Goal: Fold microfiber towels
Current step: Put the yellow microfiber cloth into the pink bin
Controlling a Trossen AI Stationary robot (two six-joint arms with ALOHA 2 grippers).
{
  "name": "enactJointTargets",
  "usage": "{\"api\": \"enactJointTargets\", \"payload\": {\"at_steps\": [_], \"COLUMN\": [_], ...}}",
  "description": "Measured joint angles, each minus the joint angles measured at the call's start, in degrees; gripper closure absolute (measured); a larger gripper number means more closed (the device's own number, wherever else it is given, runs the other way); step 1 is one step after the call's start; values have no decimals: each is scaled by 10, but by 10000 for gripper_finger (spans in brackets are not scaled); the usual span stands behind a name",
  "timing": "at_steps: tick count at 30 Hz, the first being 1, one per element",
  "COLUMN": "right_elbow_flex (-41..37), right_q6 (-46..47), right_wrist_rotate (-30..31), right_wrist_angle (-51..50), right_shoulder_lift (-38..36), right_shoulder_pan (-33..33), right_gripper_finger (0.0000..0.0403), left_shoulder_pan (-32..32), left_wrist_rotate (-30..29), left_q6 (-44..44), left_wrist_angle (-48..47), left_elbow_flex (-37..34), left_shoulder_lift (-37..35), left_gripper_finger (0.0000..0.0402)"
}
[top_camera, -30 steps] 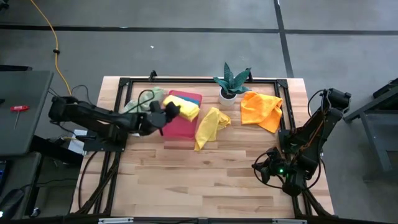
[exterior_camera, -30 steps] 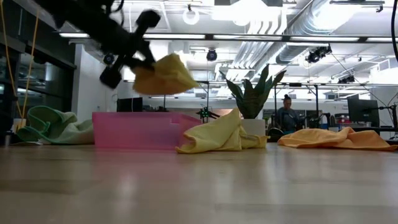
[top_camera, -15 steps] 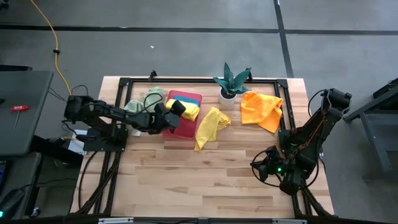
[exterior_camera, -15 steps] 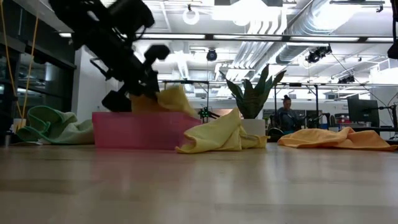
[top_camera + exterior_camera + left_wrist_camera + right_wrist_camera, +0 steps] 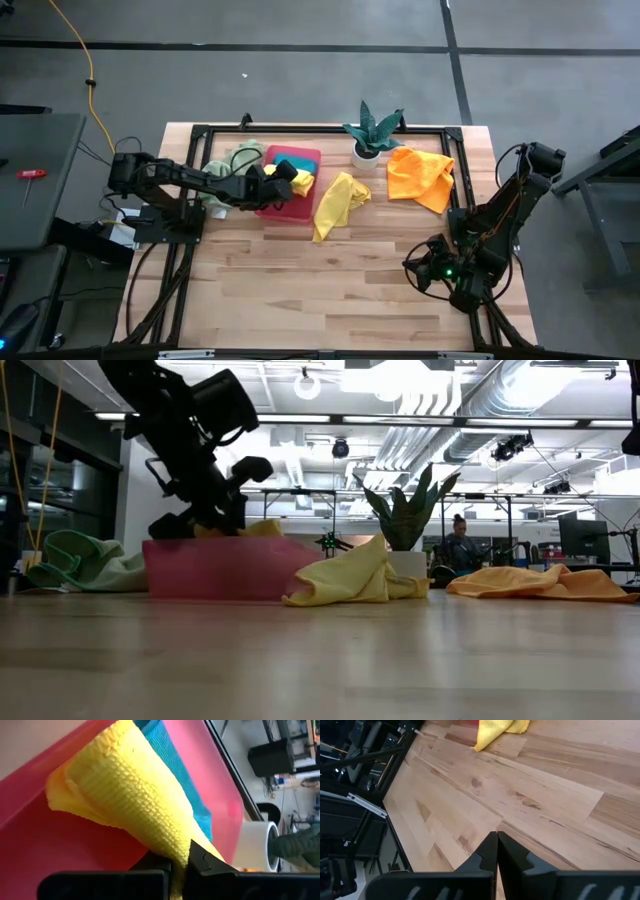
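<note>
The left gripper (image 5: 283, 178) pinches a folded yellow towel (image 5: 130, 795) inside the pink tray (image 5: 290, 207) — over the teal towel (image 5: 175, 775); the right gripper (image 5: 420, 272) waits, fingers closed on nothing.

1. A wooden surface (image 5: 320, 660) fills the lower half.
2. At 9 o'clock a pink tray (image 5: 225, 568) stands on it, with a pale green towel (image 5: 85, 560) just beside it, farther toward 9.
3. The left gripper (image 5: 205, 525) dips into the tray's top, where a bit of yellow towel (image 5: 262, 529) shows.
4. A second yellow towel (image 5: 355, 578) lies crumpled at centre, touching the tray.
5. An orange towel (image 5: 545, 582) lies at 3 o'clock.
6. A potted plant (image 5: 410, 510) rises behind the centre.
</note>
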Motion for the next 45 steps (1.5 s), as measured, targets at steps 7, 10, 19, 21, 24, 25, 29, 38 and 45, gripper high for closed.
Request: {"api": "enactJointTargets", "payload": {"at_steps": [7,10,19,21,24,25,29,38,45], "right_elbow_flex": [0,0,0,0,0,0,0,0,0], "right_q6": [0,0,0,0,0,0,0,-8,-8], "right_wrist_rotate": [0,0,0,0,0,0,0,0,0], "right_wrist_angle": [-4,-7,-7,-7,-7,-7,-9,-12,-14], "right_shoulder_lift": [0,0,0,0,0,0,0,0,0], "right_shoulder_pan": [0,0,0,0,0,0,0,0,0], "right_gripper_finger": [403,403,403,403,403,403,403,403,403], "left_shoulder_pan": [0,0,0,0,-1,-1,-2,-2,0], "left_wrist_rotate": [7,5,21,21,22,24,44,116,162], "left_q6": [5,5,30,31,31,32,36,51,55], "left_wrist_angle": [3,6,16,17,19,20,21,18,18], "left_elbow_flex": [1,1,0,0,0,0,0,-2,-2], "left_shoulder_lift": [7,7,8,8,8,8,5,-15,-17], "left_gripper_finger": [401,397,329,309,281,272,240,200,217]}}
